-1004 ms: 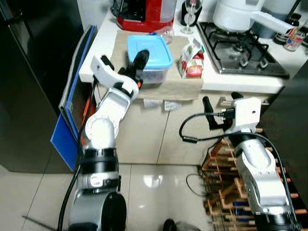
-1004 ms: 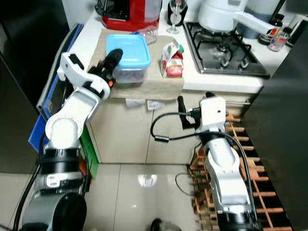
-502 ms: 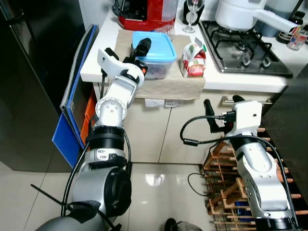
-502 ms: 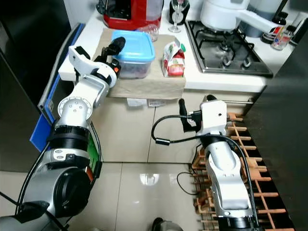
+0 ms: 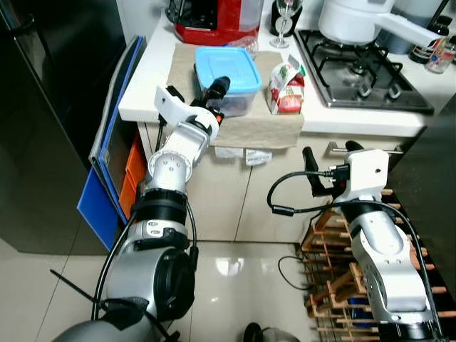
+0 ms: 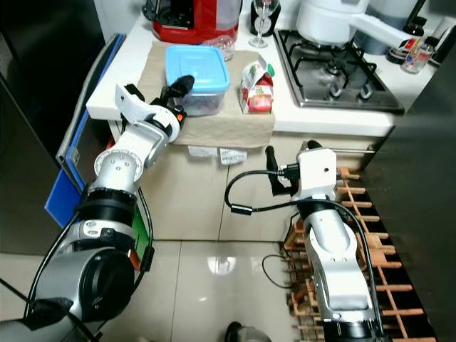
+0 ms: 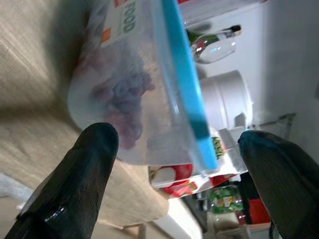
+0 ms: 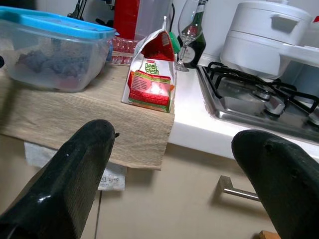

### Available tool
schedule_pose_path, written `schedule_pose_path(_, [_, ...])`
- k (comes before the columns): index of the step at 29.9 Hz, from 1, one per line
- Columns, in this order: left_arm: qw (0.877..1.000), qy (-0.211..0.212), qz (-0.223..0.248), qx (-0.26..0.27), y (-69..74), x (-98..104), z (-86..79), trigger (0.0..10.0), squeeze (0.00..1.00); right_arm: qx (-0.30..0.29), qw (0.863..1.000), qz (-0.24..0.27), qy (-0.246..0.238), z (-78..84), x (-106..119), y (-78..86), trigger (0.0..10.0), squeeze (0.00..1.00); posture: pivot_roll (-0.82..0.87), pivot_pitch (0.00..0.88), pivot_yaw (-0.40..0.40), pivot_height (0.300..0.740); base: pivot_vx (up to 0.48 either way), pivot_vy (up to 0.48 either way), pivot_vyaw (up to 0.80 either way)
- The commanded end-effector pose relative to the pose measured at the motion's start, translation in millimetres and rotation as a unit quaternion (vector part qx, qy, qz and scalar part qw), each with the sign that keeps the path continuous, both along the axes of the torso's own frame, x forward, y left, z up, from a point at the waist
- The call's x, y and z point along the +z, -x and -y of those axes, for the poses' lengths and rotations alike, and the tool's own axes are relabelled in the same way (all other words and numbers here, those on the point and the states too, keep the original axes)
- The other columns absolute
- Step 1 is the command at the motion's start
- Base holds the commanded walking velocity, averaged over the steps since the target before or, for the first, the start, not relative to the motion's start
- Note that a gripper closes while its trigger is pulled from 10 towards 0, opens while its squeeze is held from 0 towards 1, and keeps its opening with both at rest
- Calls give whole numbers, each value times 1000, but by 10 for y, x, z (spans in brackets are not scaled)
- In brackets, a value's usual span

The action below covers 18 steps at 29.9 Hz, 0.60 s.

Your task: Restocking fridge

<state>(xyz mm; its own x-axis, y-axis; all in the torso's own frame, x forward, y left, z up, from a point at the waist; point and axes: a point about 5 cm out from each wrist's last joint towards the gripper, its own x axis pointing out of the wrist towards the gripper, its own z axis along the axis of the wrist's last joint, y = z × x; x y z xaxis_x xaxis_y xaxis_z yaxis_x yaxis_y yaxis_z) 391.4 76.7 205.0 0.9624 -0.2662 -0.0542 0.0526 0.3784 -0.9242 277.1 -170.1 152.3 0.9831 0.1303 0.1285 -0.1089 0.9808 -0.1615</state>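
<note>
A clear food container with a blue lid (image 5: 226,70) stands on a beige cloth (image 5: 249,128) on the white counter. Dark fruit shows through its wall (image 7: 124,94). My left gripper (image 5: 214,92) is open at the container's near left corner, a black finger (image 7: 94,149) on each side of it in the left wrist view. A red and white carton (image 5: 285,89) stands just right of the container. Lower down, in front of the cabinet, my right gripper (image 5: 328,148) is open and holds nothing; it looks up at the carton (image 8: 152,74).
A black fridge (image 5: 50,107) stands to the left, with a blue board (image 5: 107,149) leaning between it and the counter. A gas hob (image 5: 360,71), white pot (image 5: 353,21), red machine (image 5: 217,18) and wine glass (image 5: 285,14) sit behind. A wooden rack (image 5: 331,285) is at the lower right.
My left gripper has come down from over the blue lid to the container's near side. The right arm has stayed where it was.
</note>
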Motion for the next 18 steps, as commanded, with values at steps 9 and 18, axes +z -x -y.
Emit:
schedule_pose_path(9, [999, 1, 22, -34, -22, 77, 309, 10000, 0, 0, 1000, 7, 11, 29, 53, -1, 10000, 192, -186, 60, -37, 740, 0, 0, 0])
schedule_pose_path(18, [999, -2, 31, -20, -80, 89, 270, 5608, 0, 1, 1000, 9, 12, 23, 61, -8, 10000, 192, -189, 50, -37, 740, 0, 0, 0])
